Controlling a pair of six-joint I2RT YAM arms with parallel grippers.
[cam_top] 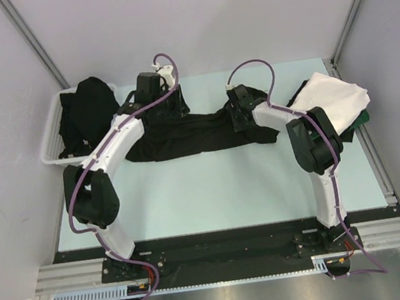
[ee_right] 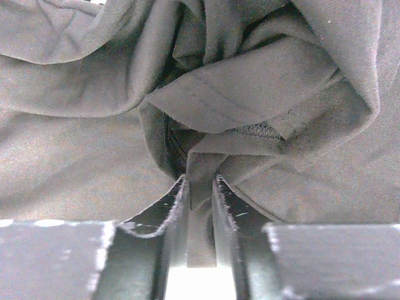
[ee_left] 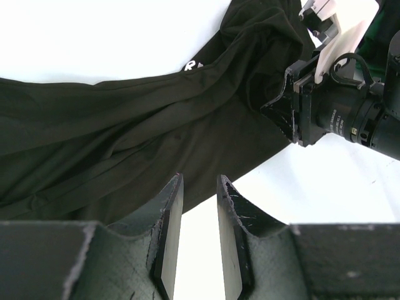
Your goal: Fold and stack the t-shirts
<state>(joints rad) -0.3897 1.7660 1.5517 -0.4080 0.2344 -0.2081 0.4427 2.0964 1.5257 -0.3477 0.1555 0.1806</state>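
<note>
A black t-shirt [cam_top: 183,139] lies crumpled across the middle of the table. White lettering [ee_left: 192,64] shows on it in the left wrist view. My right gripper [cam_top: 238,112] sits on the shirt's right end. In its wrist view the right gripper [ee_right: 200,180] is closing on a fold of the black cloth [ee_right: 250,94]. My left gripper [cam_top: 170,103] hovers near the shirt's middle. The left gripper [ee_left: 199,178] is open, with bare table between its fingers and the shirt's hem [ee_left: 125,125] just beyond the tips.
A white slotted basket [cam_top: 49,137] at the far left holds more black shirts [cam_top: 89,106]. A folded white t-shirt [cam_top: 330,94] rests on dark clothes [cam_top: 363,118] at the far right. The right gripper's body [ee_left: 300,106] shows in the left wrist view.
</note>
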